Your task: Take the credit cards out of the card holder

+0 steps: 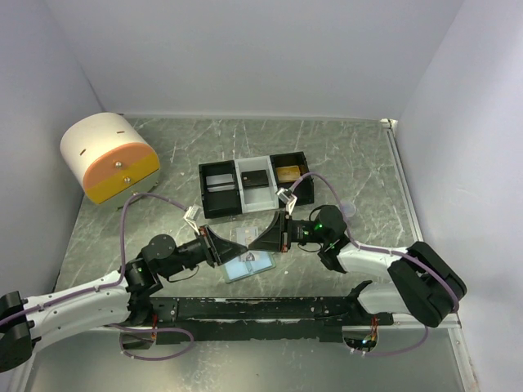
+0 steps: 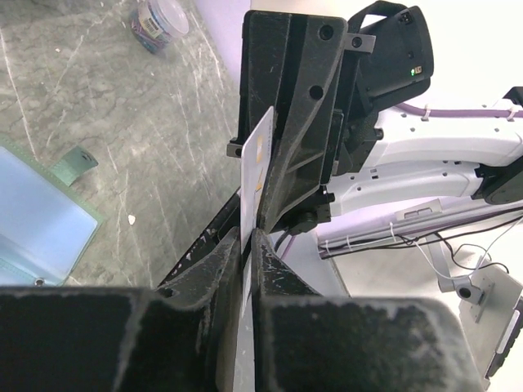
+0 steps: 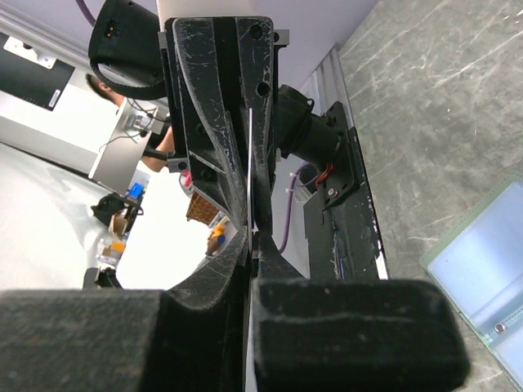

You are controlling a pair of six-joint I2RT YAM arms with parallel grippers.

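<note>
The right hand (image 1: 255, 238) is clamped on a credit card (image 2: 255, 175) above the open card holder (image 1: 245, 267), near the middle. The card is also met by the left hand (image 1: 239, 240), whose grip cannot be told. The card is judged light, stiff and slippery, and best pinched on its flat faces.

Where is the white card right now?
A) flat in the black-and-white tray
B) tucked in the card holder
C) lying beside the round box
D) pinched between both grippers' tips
D: in the left wrist view the credit card stands edge-on in the closed fingers of both the left gripper and the right gripper, while the card holder lies open nearby.
</note>
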